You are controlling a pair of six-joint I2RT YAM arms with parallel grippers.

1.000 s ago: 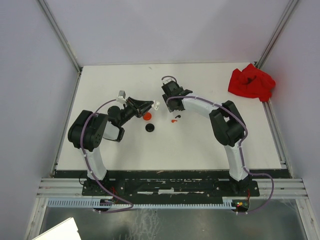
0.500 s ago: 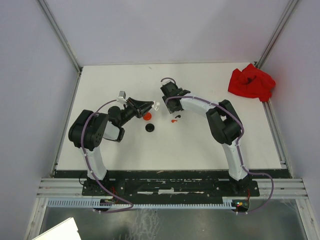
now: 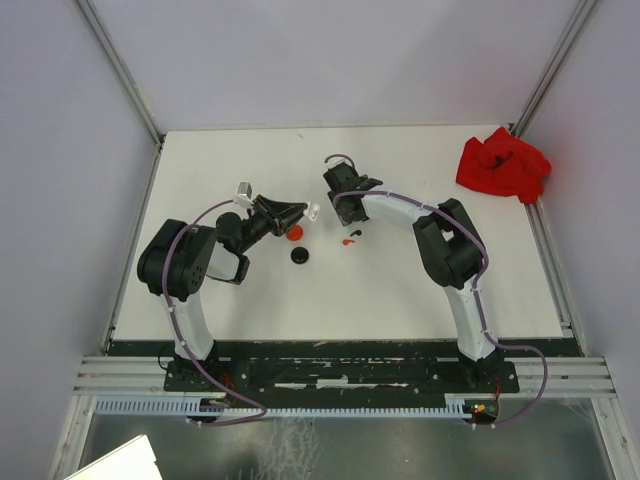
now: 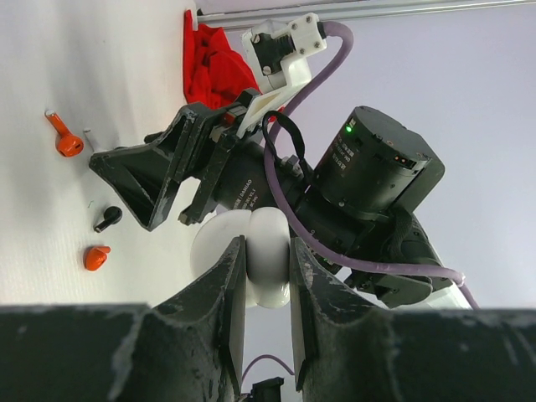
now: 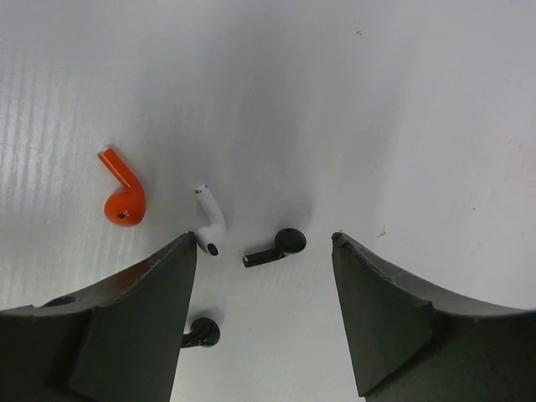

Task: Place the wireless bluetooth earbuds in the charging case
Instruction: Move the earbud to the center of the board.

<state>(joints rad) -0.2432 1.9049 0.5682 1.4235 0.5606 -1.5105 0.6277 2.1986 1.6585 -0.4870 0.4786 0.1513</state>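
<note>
The left gripper [image 4: 267,251] is clamped tight on a round white charging case [image 4: 266,224]. Facing it, the right gripper [image 5: 261,241] hangs low over the table [image 3: 400,290], its jaws spread wide with nothing in them. In the gap between those jaws lie a white earbud [image 5: 209,230] and a black earbud [image 5: 276,246], close together. A red earbud [image 5: 122,198] lies off to one side, and a second black earbud [image 5: 202,332] sits beside one finger. A red cloth [image 3: 503,165] is bunched at the far right corner.

White table [image 3: 400,300], pale lilac walls [image 3: 350,60]
</note>
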